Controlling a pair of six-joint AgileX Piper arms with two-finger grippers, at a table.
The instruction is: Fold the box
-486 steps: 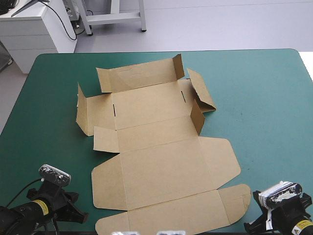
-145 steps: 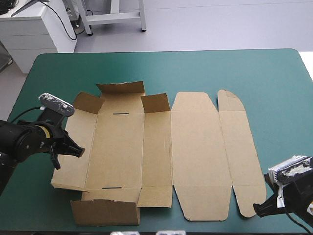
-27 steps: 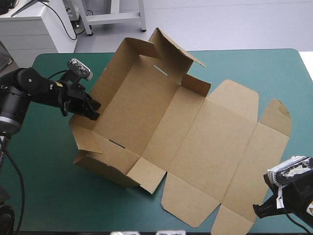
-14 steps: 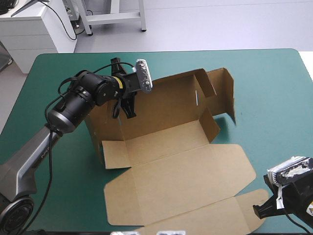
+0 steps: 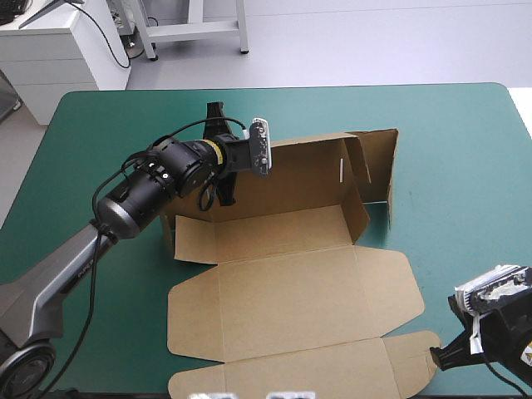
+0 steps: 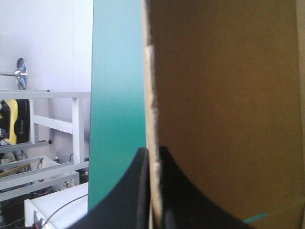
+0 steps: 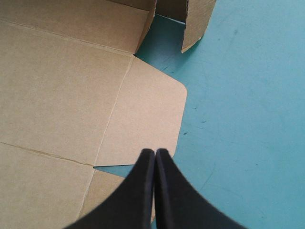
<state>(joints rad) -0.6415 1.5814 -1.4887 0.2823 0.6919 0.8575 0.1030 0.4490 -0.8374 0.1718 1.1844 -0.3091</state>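
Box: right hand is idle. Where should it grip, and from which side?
Probably the upright end flap at the right end of the box, from the table's right side: it stands clear of the teal-green cover with a free vertical edge to straddle. The lid lies flat, offering nothing to pinch. The left hand holds the far wall.

Box [image 5: 291,283]: 1, a single brown cut sheet.
Slots [image 5: 342,169] in its board: 2 in view.
Grippers: 2 in all, namely left gripper [image 6: 151,151], 1, and right gripper [image 7: 155,151], 1.
Black fingers [image 7: 143,191]: 2 to each gripper, 4 in all.
Table [image 5: 465,166]: 1, teal-green covered.
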